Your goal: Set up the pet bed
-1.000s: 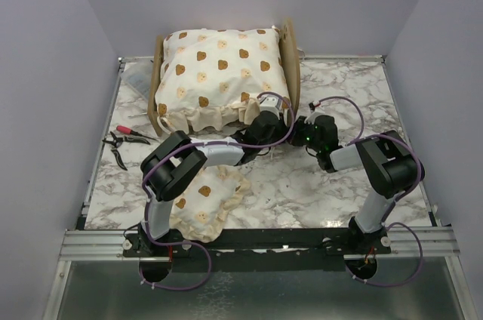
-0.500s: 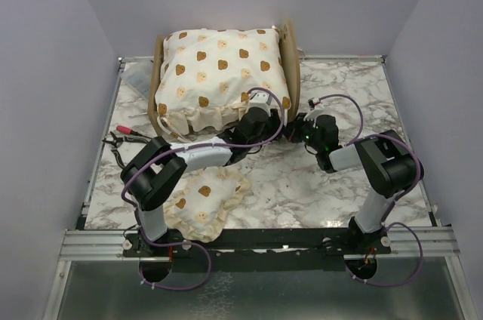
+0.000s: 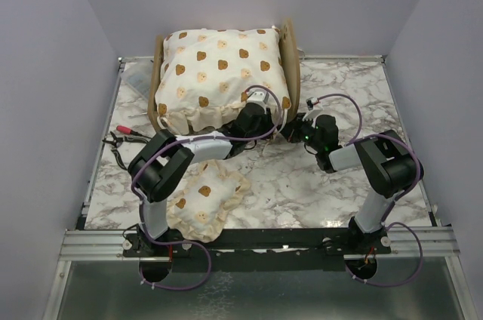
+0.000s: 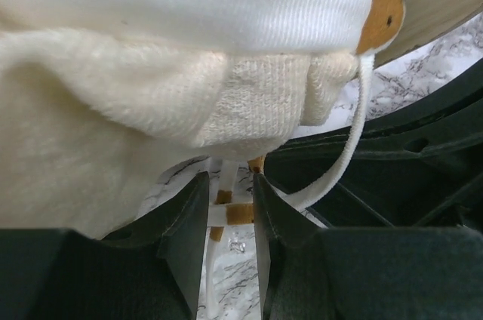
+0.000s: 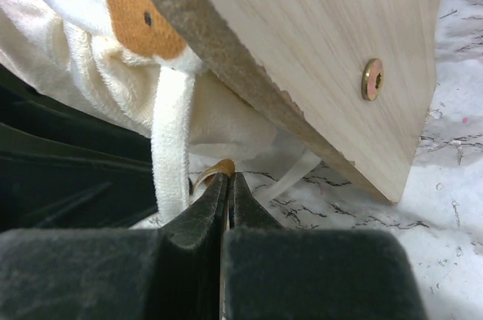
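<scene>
The pet bed (image 3: 291, 63) stands at the back of the table, its plywood side board (image 5: 339, 48) close in the right wrist view. A bear-print cushion (image 3: 215, 71) fills it. My left gripper (image 3: 262, 103) is at the cushion's near right corner. Its jaws (image 4: 230, 180) stand a little apart, and a white tie strip with a brown end (image 4: 240, 213) crosses the gap beyond them. My right gripper (image 3: 294, 127) sits just right of that corner. It (image 5: 229, 178) is shut on the brown tip of another tie (image 5: 220, 167). A white strap (image 5: 172, 139) hangs beside it.
A small bear-print pillow (image 3: 204, 199) lies near the left arm's base. Red-handled pliers (image 3: 124, 139) lie at the left edge of the marble table (image 3: 339, 93). Purple walls close in three sides. The two wrists are close together.
My left gripper has moved back and a little left, up to the cushion's near right corner, and its elbow has swung left. The right gripper has barely shifted.
</scene>
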Available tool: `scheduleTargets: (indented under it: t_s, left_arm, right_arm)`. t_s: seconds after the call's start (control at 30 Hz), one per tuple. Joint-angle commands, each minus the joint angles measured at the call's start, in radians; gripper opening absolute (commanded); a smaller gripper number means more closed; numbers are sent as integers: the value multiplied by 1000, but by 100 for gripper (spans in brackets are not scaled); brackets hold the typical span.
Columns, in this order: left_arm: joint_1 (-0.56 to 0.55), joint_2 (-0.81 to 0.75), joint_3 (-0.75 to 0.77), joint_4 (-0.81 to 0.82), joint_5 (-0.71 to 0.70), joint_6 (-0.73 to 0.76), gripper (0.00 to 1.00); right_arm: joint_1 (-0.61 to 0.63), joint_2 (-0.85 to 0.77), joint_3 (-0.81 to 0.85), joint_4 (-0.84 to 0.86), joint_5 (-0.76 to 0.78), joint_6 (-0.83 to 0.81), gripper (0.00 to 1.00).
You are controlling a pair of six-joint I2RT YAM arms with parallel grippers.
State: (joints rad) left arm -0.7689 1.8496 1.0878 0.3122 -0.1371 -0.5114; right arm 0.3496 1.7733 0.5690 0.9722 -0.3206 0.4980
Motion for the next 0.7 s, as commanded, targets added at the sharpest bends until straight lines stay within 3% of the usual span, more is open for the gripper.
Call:
scheduleTargets:
  t_s: [0.0, 0.33, 0.67]
  left_arm:
    - [3, 50, 57, -11, 80, 31, 31]
    - [3, 67, 80, -5, 117, 31, 32]
    - [3, 2, 13, 39, 55, -8, 32]
  right_arm:
    - [-2, 19, 1, 36, -32, -22, 0]
    - [-2, 17, 2, 33, -37, -24, 1]
    - [-2, 17, 0, 26, -32, -28, 1]
